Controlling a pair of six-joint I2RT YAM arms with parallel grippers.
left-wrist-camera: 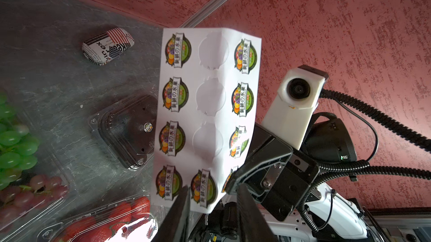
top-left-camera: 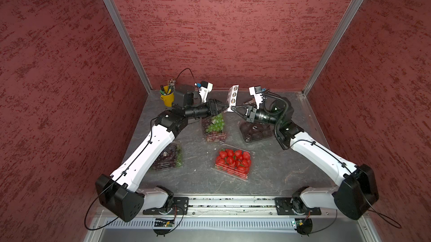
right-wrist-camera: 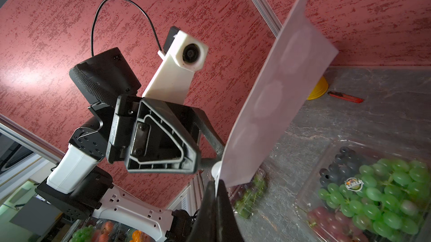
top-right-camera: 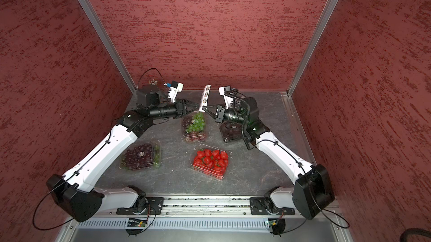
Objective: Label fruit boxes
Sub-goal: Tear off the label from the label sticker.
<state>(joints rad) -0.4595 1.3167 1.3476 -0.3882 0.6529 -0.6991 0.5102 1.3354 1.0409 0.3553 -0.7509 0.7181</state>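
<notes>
Here, the right gripper (right-wrist-camera: 217,183) is clamped on the sheet's (top-left-camera: 233,96) lower corner; the left gripper (left-wrist-camera: 213,186) stands partly open at the same edge. The grape box (top-left-camera: 213,127) lies beneath both, the strawberry box (top-left-camera: 233,162) nearer the front.

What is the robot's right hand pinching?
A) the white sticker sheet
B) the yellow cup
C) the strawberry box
A: the right gripper has its fingertips closed on a corner of the white sticker sheet, holding it up off the table.
</notes>
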